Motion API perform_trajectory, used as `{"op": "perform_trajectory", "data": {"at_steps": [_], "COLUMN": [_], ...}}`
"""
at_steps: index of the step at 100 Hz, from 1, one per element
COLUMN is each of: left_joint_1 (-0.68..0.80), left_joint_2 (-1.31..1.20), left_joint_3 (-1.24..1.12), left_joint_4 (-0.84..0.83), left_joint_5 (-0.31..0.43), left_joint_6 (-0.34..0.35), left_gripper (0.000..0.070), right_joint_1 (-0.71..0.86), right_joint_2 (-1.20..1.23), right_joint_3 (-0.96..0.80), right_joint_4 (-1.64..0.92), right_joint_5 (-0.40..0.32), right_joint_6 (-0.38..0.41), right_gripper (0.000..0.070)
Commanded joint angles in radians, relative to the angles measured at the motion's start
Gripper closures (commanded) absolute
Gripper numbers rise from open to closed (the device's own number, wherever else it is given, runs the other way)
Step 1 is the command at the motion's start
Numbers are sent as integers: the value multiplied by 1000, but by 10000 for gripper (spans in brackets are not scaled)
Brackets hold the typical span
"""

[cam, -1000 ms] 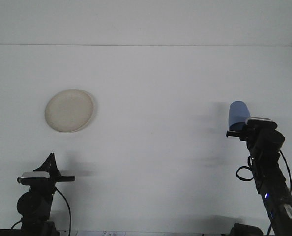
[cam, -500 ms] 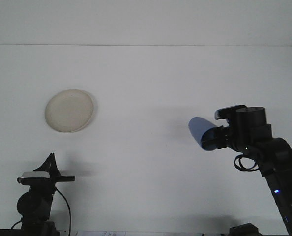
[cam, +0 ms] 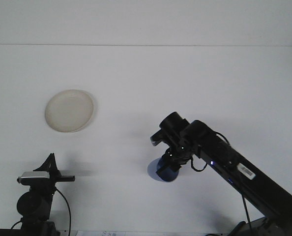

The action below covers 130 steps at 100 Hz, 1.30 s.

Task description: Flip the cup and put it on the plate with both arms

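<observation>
The blue cup [cam: 161, 171] hangs low over the middle of the white table, held by my right gripper [cam: 169, 162], which is shut on it from above. The right arm reaches in from the bottom right. A cream plate [cam: 69, 110] lies flat at the left of the table, well apart from the cup. My left gripper [cam: 50, 164] rests at the bottom left, below the plate, with nothing in it; its fingers point up and away.
The table's far edge [cam: 146, 45] meets a pale wall at the back. Black cables [cam: 65, 206] trail from the left arm near the front edge.
My right arm has swung left and down with the blue cup, from the right side to the table's middle, turning the cup as it went. The left arm has not moved.
</observation>
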Motion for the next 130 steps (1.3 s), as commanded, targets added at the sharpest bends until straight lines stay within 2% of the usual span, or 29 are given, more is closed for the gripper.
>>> {"op": "perform_trajectory", "data": {"at_steps": [1, 29, 46, 69, 107, 115, 130], "left_joint_1": [0, 0, 0, 0, 0, 0, 0], "left_joint_2": [-2, -2, -2, -2, -2, -2, -2], "left_joint_3": [-19, -19, -19, -19, -19, -19, -19], "left_joint_4": [10, 10, 10, 10, 10, 10, 10], "left_joint_5": [-3, -3, -3, -3, -3, -3, -3], "left_joint_6": [12, 12, 12, 12, 12, 12, 12], "left_gripper": [685, 685, 685, 685, 685, 685, 685], "right_joint_1": [32, 111, 121, 126, 124, 124, 126], "right_joint_2": [51, 163, 201, 211, 237, 246, 246], "right_joint_3": [43, 150, 152, 152, 151, 151, 151], "right_joint_4": [-24, -92, -96, -96, -97, -97, -97], "right_joint_5": [0, 55, 61, 115, 116, 116, 106], "right_joint_6": [-26, -54, -56, -72, -85, -86, -85], "right_gripper": [697, 697, 697, 697, 692, 659, 462]}}
